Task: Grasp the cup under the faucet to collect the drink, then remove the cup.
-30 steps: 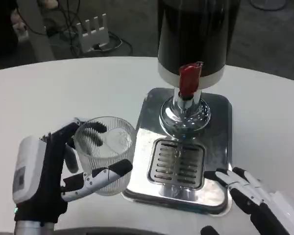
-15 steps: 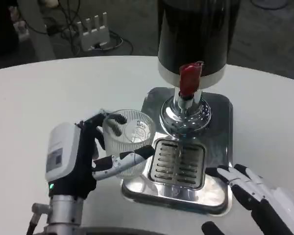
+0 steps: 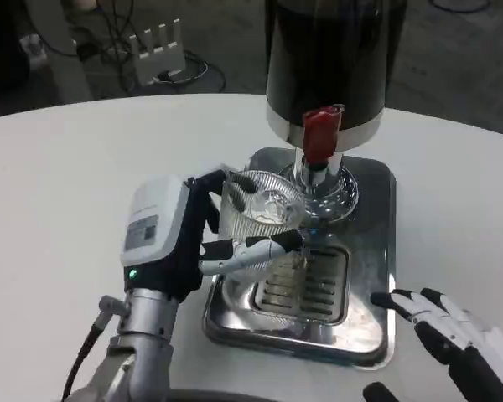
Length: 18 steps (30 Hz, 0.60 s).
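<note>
White table: my left hand (image 3: pixel 180 239), holding the cup (image 3: pixel 260 219), has carried it right over the tray (image 3: pixel 369 318), near the faucet (image 3: pixel 322 134); right hand (image 3: pixel 453 335) waits, fingers spread

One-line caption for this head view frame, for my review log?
Left hand holds a ribbed clear cup over the dispenser's steel tray, near the red-handled faucet; right hand waits open beside it.
</note>
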Motion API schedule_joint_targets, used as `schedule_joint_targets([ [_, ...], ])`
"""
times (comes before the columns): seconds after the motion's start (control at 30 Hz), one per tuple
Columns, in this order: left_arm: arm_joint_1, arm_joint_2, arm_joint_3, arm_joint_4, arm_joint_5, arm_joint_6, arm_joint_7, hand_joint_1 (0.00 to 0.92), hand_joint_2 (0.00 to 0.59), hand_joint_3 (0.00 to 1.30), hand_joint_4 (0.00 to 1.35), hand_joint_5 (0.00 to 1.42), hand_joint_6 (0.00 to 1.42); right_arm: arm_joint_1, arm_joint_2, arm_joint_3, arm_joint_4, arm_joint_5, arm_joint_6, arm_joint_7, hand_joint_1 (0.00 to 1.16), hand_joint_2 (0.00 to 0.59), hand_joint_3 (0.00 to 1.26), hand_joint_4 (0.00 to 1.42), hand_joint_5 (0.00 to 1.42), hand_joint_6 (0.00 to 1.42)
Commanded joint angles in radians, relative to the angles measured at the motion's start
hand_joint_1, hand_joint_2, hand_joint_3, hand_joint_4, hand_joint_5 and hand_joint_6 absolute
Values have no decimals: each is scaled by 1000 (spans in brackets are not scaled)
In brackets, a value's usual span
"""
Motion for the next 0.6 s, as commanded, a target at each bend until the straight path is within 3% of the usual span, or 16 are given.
schedule_joint_targets([
  [0.03, -65, -24, -40, 72, 7, 6, 29, 558, 24, 806, 813, 957, 1184, 20, -1, -10, 3, 11, -11, -16, 439, 420, 145, 73, 0, 0],
  [0.2, -102, -48, -75, 118, 5, 6, 52, 556, 24, 806, 813, 964, 1184, 17, -5, -22, 20, 20, -15, -25, 439, 420, 145, 73, 0, 0],
  [0.6, -129, -96, -92, 157, -17, 40, 77, 537, 25, 814, 821, 983, 1184, 47, -8, -39, 18, 41, -33, -35, 439, 420, 145, 73, 0, 0],
])
